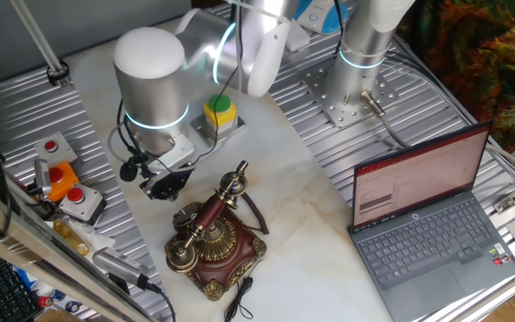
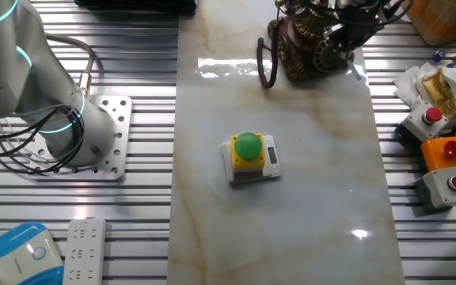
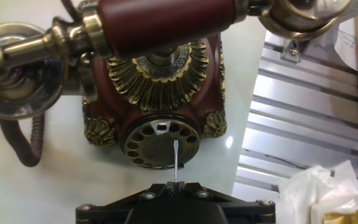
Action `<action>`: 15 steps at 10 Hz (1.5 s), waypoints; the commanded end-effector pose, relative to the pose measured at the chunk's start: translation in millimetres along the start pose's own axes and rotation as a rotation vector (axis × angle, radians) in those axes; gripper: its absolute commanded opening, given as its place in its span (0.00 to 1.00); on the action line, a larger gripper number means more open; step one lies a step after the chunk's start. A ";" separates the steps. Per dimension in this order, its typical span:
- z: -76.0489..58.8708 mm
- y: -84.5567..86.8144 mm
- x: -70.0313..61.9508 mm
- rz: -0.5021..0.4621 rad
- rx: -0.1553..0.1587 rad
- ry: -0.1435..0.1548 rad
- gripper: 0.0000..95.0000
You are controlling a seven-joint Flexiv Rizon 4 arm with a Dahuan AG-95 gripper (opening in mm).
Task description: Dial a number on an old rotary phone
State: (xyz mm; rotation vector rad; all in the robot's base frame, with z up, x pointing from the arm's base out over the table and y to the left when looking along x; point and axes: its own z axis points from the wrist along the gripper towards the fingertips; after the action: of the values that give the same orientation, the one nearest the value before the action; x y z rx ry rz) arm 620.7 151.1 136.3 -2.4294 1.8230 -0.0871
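The old rotary phone [image 1: 215, 241] stands on the marble slab, dark red-brown wood with brass trim. Its handset [image 3: 166, 22] rests on the cradle. In the hand view the round brass dial [image 3: 160, 144] faces me, just below the ornate base [image 3: 160, 93]. My gripper [image 3: 176, 185] is shut on a thin metal rod [image 3: 176, 158] that points up over the dial's middle right. Whether the rod's tip touches the dial, I cannot tell. In one fixed view the gripper [image 1: 164, 183] hangs just left of the phone. The other fixed view shows the phone [image 2: 307, 43] at the far edge, partly behind the hand.
A yellow box with a green button [image 2: 249, 154] sits mid-slab. Grey and orange boxes with red buttons [image 2: 442, 158] lie on the ribbed metal beside the phone. An open laptop [image 1: 427, 215] stands on the other side. Crumpled white plastic [image 3: 316, 193] lies near the hand.
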 end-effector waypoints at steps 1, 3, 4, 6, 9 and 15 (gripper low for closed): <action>0.7 0.1 0.2 0.001 0.006 -0.014 0.00; 0.7 0.1 0.2 0.000 0.008 -0.018 0.00; 0.7 0.1 0.2 -0.001 0.003 -0.012 0.00; 0.7 0.1 0.2 0.016 0.007 -0.011 0.00; -1.3 5.2 -4.0 0.056 0.013 0.001 0.00; 3.7 26.3 -16.7 0.078 0.023 0.025 0.00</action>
State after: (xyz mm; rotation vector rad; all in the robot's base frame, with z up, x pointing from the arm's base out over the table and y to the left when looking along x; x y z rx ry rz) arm 590.2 160.9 130.4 -2.3488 1.9117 -0.1350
